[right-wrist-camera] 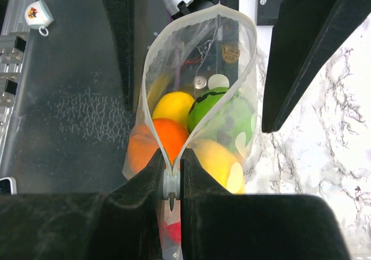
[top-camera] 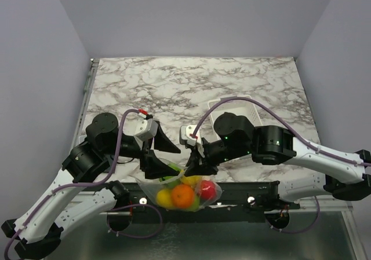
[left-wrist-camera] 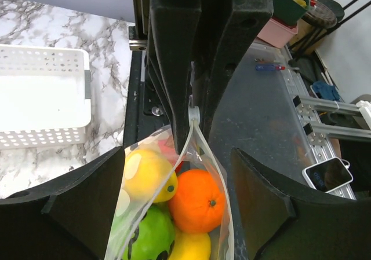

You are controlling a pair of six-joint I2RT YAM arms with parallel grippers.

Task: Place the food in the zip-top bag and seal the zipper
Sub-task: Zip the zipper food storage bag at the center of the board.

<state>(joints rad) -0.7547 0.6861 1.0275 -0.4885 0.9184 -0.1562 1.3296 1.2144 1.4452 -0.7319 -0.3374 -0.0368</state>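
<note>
On the left, the left gripper [left-wrist-camera: 178,151] stood with its fingers spread wide, one on either side of the zip-top bag [right-wrist-camera: 246,115], gripping nothing. Its arm was folded low, with the wrist turned in toward the middle. The bag hung at the near edge of the table [top-camera: 191,86], between the two wrists. The food [top-camera: 182,195] was inside it: an orange, some yellow pieces, a striped green ball and something red. So the filling looked done, and sealing was the step in hand. The zipper [right-wrist-camera: 252,46] gaped in a lens shape, plainly not pressed shut. On the right, the right gripper [right-wrist-camera: 171,182] was clenched on one end of that strip, and its arm bent in from the side. I couldn't tell what carried the bag's other end. Next, I'd judge, the spread fingers must close on the mouth and run along it while the right one holds its end taut.
</note>
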